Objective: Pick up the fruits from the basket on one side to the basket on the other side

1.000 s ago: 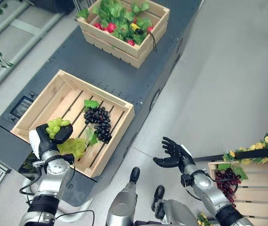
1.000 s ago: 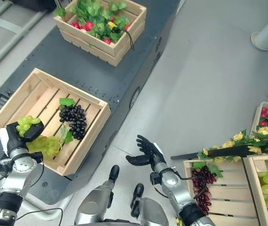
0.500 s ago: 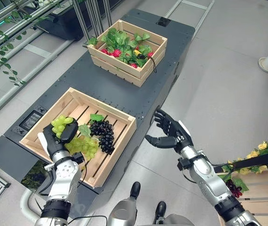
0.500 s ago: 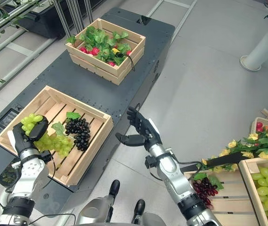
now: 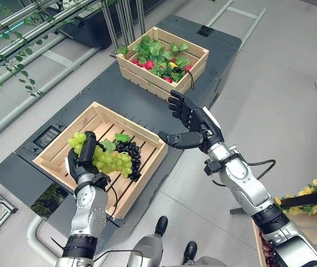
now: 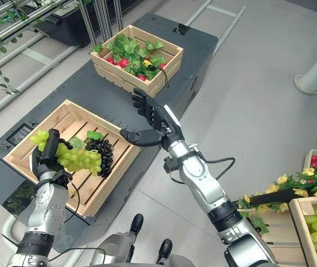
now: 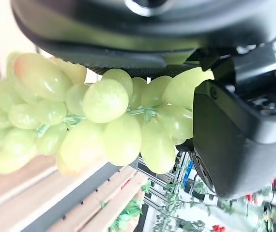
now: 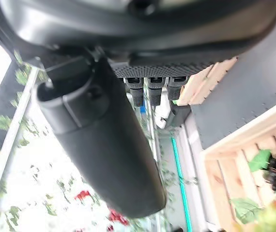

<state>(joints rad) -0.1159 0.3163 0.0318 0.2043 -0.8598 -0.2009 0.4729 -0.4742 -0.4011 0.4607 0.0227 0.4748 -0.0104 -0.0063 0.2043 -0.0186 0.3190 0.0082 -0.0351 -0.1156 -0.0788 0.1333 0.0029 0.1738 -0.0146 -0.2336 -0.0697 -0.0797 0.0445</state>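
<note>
Gripping green grapes, left hand fingers curl; right hand spread, stem hidden.

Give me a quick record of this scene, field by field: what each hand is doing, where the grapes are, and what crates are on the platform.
left hand: shut on the green grapes, lifted over the near crate
right hand: open, fingers spread, above the platform between the two crates
dark grapes: lying in the near crate, beside the green bunch
far crate: holds leafy greens and red fruit
</note>
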